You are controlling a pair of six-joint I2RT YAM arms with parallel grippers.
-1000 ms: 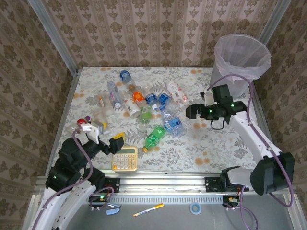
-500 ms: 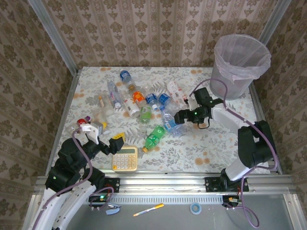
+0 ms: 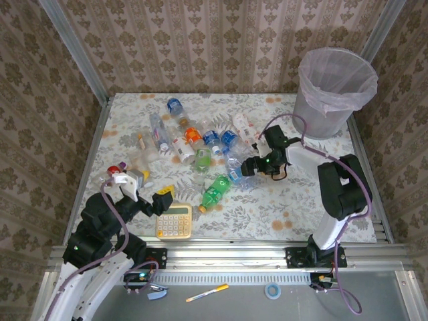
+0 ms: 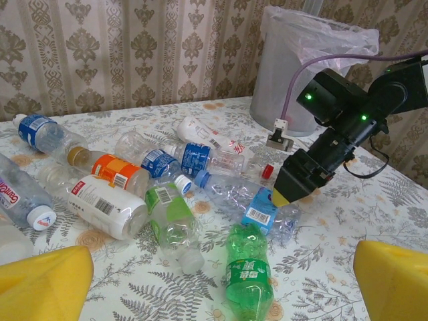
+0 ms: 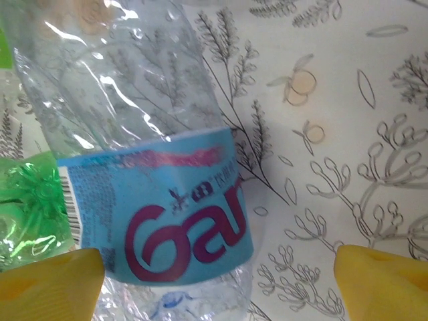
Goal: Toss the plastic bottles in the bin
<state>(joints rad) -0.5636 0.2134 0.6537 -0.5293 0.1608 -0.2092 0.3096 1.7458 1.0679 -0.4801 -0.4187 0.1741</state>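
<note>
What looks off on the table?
The yellow calculator at the near edge is no bottle and lies apart from the pile. The clear bottle with the light-blue label, beside the green bottle, is crumpled and creased. Nothing looks spilled.

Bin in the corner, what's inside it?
A thin pinkish-white bag lines the bin. From above I see nothing else in it, but the bag's folds and the wall hide the very bottom.

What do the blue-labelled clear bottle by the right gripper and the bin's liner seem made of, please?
Blue-labelled bottle: thin clear plastic, glossy; it shows creases and glints. Liner: thin translucent plastic film, pinkish-white, probably; it wrinkles and drapes over the bin.
</note>
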